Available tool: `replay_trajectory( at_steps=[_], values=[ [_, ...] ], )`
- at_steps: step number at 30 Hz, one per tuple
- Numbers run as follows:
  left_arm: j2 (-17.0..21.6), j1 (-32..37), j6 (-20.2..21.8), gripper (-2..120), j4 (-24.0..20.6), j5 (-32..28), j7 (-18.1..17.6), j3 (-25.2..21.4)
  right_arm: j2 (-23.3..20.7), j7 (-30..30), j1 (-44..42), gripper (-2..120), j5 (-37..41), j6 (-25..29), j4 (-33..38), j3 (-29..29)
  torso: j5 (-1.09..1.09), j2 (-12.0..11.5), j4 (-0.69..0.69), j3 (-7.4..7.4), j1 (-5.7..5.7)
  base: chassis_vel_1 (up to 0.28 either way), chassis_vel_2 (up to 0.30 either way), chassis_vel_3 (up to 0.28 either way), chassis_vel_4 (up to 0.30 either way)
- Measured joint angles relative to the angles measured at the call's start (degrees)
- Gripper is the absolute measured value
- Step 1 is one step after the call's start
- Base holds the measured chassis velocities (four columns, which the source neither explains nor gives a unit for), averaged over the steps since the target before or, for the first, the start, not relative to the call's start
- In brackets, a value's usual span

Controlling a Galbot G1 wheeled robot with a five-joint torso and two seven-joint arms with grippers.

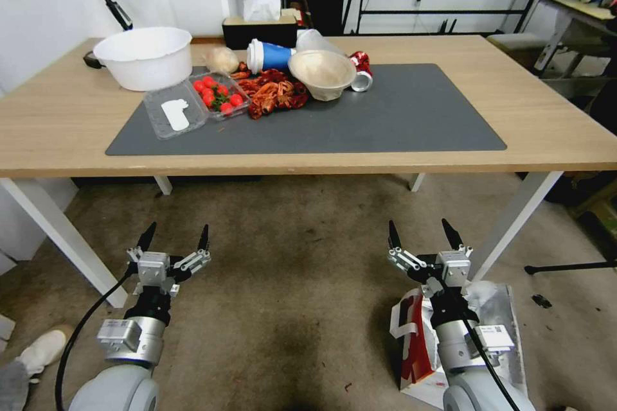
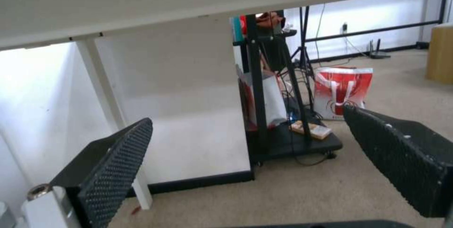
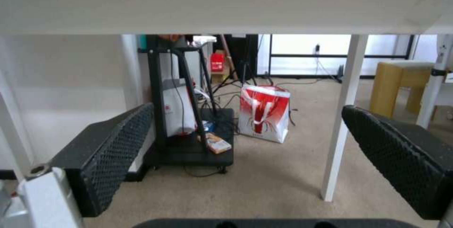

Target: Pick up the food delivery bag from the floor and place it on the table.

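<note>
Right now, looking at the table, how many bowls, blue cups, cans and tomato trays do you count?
Bowls: 2, the white bowl and the beige bowl
Blue cups: 1, the blue cup
Cans: 1, the red can
Tomato trays: 1, the clear tray
Total: 5

My left hand point(image 1: 175, 239) and right hand point(image 1: 423, 234) both hang spread wide over bare brownish-grey carpet floor point(image 1: 302, 282), with open room between them. Ahead of both, the long light-wood worktop point(image 1: 565, 135) edge runs above the fingertips. A white slanted leg point(image 1: 514, 218) stands just right of my right hand; another white leg point(image 1: 58, 231) stands left of my left. Directly under my right arm sits the white-and-red foil-lined delivery bag point(image 1: 414, 347). On the worktop's dark grey mat point(image 1: 411, 115), the right half lies open; a clutter of food containers point(image 1: 257, 83) crowds the far left.
</note>
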Motion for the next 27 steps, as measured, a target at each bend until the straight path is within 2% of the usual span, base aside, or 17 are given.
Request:
replay_trajectory(
  at_steps=[27],
  values=[
    [-0.24, 0.22, -0.08, 100, -0.08, 0.55, 0.14, 0.19, 0.06, -0.27, -0.03, 100, 0.68, 0.23, -0.03, -0.05, 0.0, -6.24, 0.0, -4.12, -2.11, 0.0, 0.0, 0.0, 0.0]
  ],
)
